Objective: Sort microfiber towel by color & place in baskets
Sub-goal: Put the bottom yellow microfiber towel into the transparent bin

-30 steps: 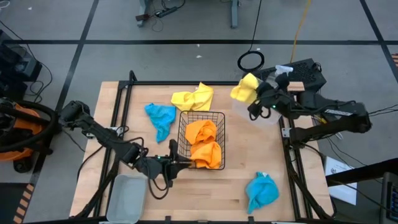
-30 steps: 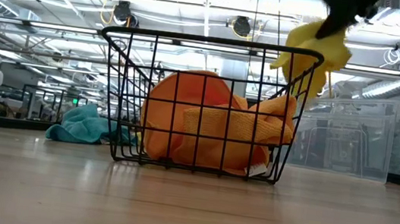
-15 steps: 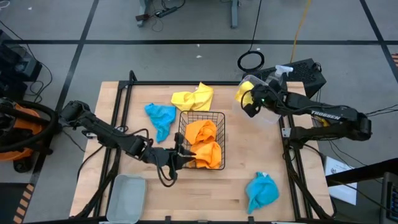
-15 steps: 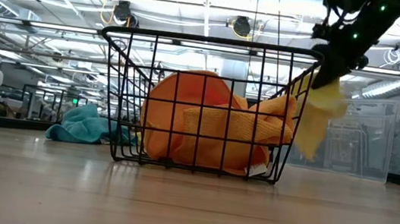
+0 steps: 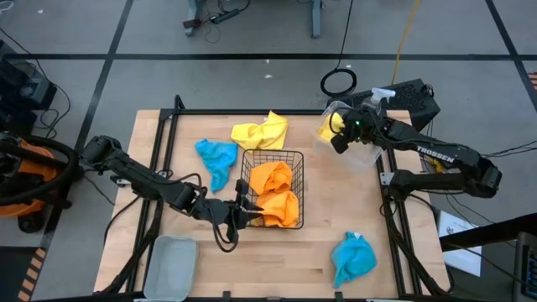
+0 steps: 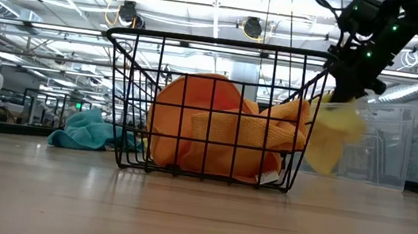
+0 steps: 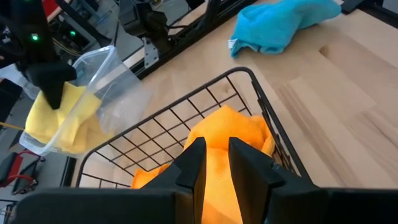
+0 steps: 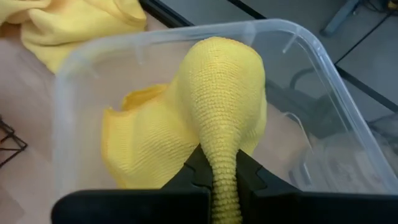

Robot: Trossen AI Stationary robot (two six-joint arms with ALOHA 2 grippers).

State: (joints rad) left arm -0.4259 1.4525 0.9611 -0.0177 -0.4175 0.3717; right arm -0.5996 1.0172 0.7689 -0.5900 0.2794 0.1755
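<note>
We see the right end effector pinched on a bright yellow fuzzy cloth, lowering it inside the clear rounded plastic tub at the far right of the wooden surface. The left end effector — fingers narrowly apart, holding nothing — hovers at the black wire-mesh basket, over two orange cloths. A second yellow cloth lies just behind that basket.

Fuzzy knit yellow cloth between my matt dark fingers; glossy clear plastic tub; black wire basket; smooth pale wood worktop.
</note>
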